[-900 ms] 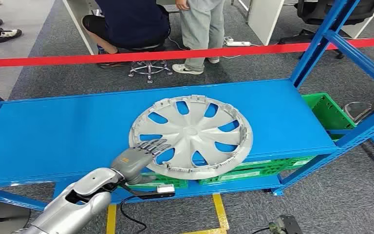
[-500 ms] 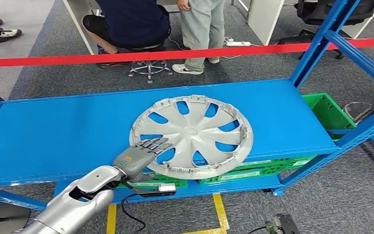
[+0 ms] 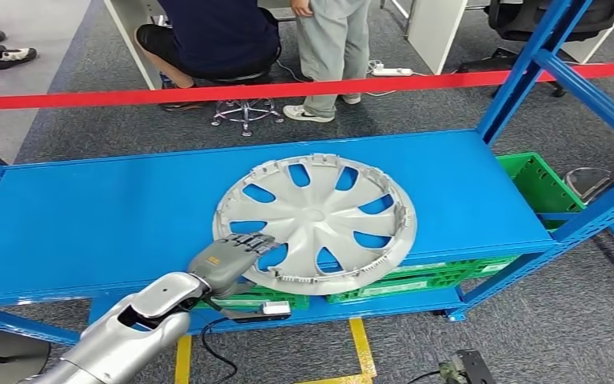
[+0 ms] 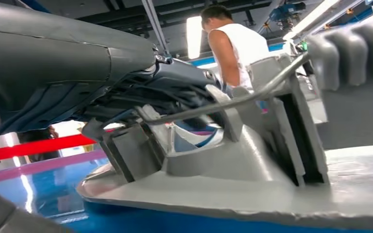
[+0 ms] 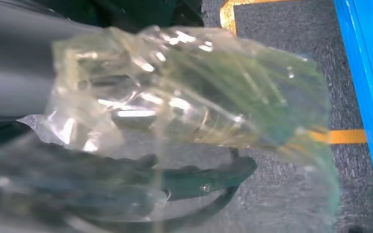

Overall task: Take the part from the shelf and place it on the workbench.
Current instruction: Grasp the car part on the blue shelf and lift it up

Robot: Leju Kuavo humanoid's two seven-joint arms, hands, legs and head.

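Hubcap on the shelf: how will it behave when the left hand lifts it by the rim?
The hubcap looks like thin moulded plastic with open slots, so probably light. Held at one edge by the left hand, it may droop or flex. Lying flat on the shelf, it's unlikely to roll.

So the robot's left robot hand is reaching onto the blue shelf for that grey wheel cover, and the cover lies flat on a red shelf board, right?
Nearly. The left robot hand does rest on the near rim of the grey wheel cover, which lies flat, but the shelf board under it is blue, not red. The head view shows this; the only red thing there is the barrier tape stretched behind the shelf.
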